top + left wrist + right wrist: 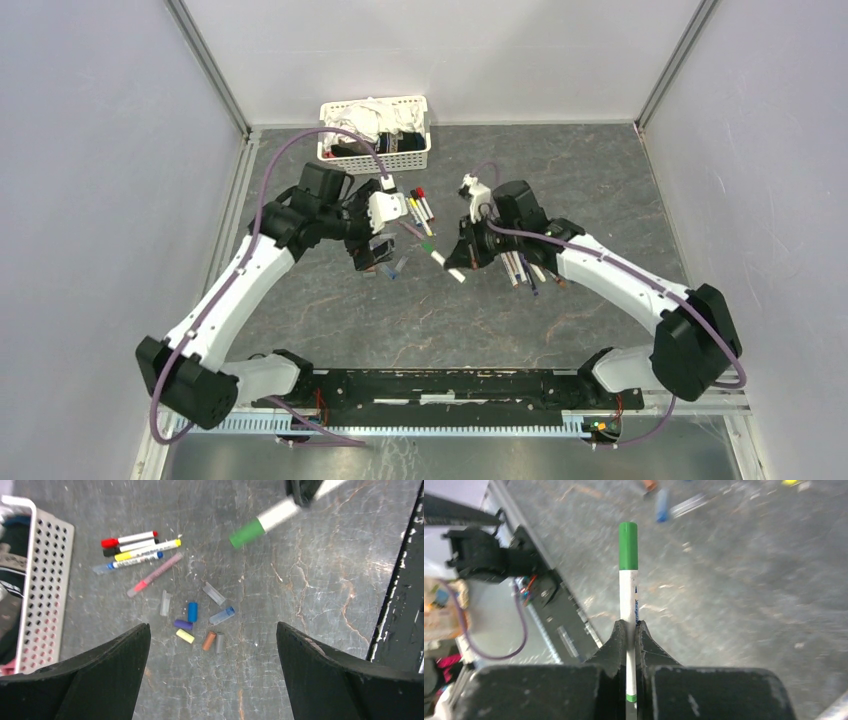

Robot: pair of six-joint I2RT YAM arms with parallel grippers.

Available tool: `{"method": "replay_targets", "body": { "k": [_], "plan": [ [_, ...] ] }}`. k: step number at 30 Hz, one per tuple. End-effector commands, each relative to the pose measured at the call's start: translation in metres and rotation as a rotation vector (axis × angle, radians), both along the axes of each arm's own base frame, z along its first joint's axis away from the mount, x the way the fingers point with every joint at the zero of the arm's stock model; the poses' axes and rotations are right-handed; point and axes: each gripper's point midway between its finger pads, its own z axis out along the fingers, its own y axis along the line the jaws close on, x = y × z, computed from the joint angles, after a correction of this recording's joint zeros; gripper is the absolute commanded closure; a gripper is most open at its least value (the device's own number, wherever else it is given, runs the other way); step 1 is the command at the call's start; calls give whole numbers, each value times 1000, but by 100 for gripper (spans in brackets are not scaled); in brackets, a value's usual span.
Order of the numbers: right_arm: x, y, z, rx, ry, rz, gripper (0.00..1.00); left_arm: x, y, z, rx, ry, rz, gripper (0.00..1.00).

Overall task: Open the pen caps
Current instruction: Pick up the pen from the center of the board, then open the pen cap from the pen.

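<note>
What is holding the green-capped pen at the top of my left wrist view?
Observer: The right fingers are shut on the pen at its white barrel. Its cap is on.
Operator: Are there more pens on that side?
Observer: Yes, a bunch of pens lies on the table under the right arm.
Operator: I only see the basket's side. What's in it?
Observer: The basket holds white and dark cloths.
</note>
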Motion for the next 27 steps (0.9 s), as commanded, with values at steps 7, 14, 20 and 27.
{"method": "replay_targets", "body": {
  "k": [7, 14, 20, 27],
  "plan": [
    [-80, 34, 18, 115, 218, 90, 100, -54, -11, -3, 36, -92, -396, 0],
    [-80, 42, 42, 134, 185, 124, 100, -78, -30, -13, 69, -95, -562, 6],
    [-68, 51, 60, 160, 80, 159, 100, -84, -43, -20, 110, -111, -602, 17],
    [-62, 59, 76, 189, 26, 190, 100, -77, -41, -26, 184, -143, -611, 48]
  ]
}}
